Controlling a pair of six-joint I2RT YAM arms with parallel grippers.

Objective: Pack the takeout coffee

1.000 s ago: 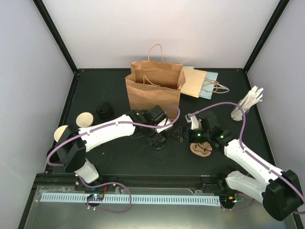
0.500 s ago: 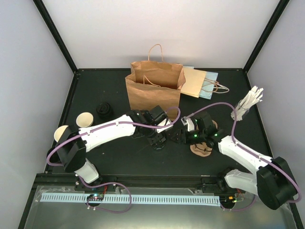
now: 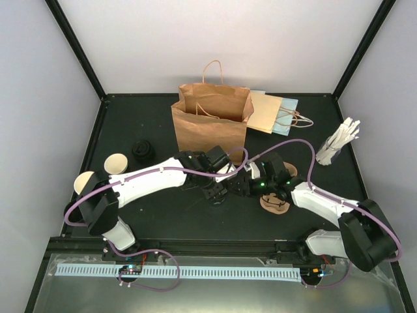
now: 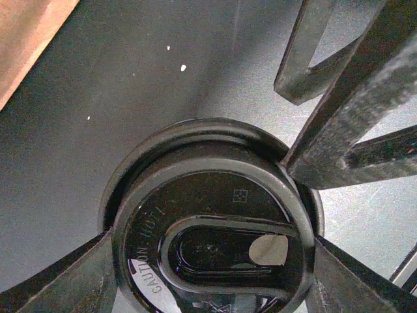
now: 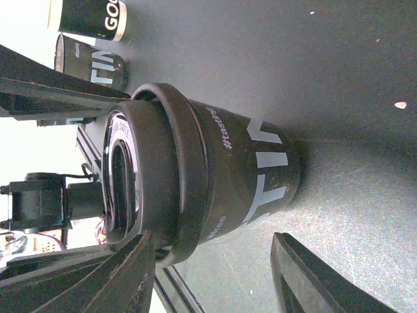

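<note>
Right gripper (image 3: 237, 185) has slid in from 3 o'clock, jaws narrowed but apart, to just beside the cup (image 5: 241, 176) standing at 6 o'clock of the paper bag (image 3: 208, 130), where left gripper (image 3: 215, 190) stays clamped on its lid (image 4: 208, 195), so it likely takes over the grip before bagging.

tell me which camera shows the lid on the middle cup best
Left wrist: the black lid fills the frame from above, with its sip hole and raised lettering clear. The right wrist shows it side-on, seated on the sleeved cup. Top external: just a small dark shape, mostly hidden.
</note>
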